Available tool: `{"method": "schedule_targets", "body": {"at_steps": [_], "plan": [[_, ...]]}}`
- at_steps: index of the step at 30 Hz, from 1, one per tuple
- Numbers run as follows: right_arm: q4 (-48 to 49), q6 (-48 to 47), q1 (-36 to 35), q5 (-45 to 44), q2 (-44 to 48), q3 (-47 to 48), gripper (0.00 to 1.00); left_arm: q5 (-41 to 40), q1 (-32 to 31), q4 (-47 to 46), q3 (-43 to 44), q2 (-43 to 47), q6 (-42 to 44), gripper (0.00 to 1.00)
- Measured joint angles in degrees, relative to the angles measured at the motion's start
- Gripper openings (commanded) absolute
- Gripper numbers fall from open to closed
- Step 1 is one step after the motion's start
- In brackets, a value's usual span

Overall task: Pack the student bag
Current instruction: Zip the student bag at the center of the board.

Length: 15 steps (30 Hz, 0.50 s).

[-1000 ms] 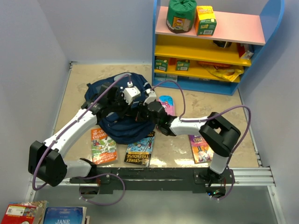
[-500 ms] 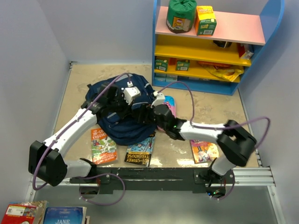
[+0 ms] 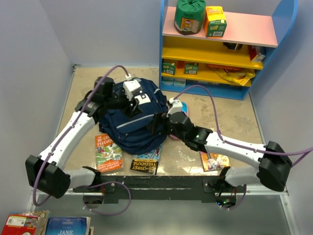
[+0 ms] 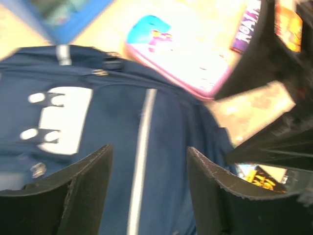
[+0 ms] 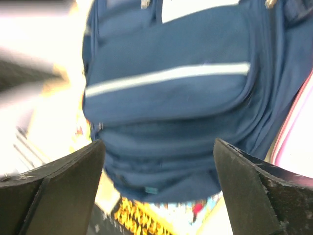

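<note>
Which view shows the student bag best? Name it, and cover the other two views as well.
Top external: it alone shows the student bag nearly whole, outline and all, though partly covered. Left wrist gives only a blurred close-up of its white patch and a pale stripe. Right wrist shows just its striped front pocket, also blurred.

Robotics lab test cell dressed as a schoolroom corner: plain pale walls (image 3: 98,34) box in a beige surface (image 3: 239,117), where a left arm (image 3: 66,137) and a right arm (image 3: 234,147) are bolted to a metal rail (image 3: 161,185). A blue shelf unit (image 3: 288,19) with pink and yellow shelves, children's books (image 3: 107,152) and a navy backpack (image 3: 132,129) supply the classroom props.
</note>
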<state>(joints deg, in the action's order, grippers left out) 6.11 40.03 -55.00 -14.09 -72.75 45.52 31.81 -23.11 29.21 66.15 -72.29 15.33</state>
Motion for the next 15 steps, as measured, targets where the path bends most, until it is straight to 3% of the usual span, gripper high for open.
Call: {"method": "schedule_targets", "body": {"at_steps": [2,8,15], "plan": [[-5.2,-0.3,-2.2,-0.3,-2.1,3.7,0.81,1.6,4.2,0.8,0.3,1.1,1.7,0.68],[-14.1,0.2,-11.3,-1.1,-16.0,21.1,0.73,3.5,17.2,4.2,-1.7,1.9,11.5,0.65],[-17.9,4.4,-14.3,1.9,-26.1,25.5,0.7,6.7,24.8,8.7,-5.2,1.0,17.0,0.6]]}}
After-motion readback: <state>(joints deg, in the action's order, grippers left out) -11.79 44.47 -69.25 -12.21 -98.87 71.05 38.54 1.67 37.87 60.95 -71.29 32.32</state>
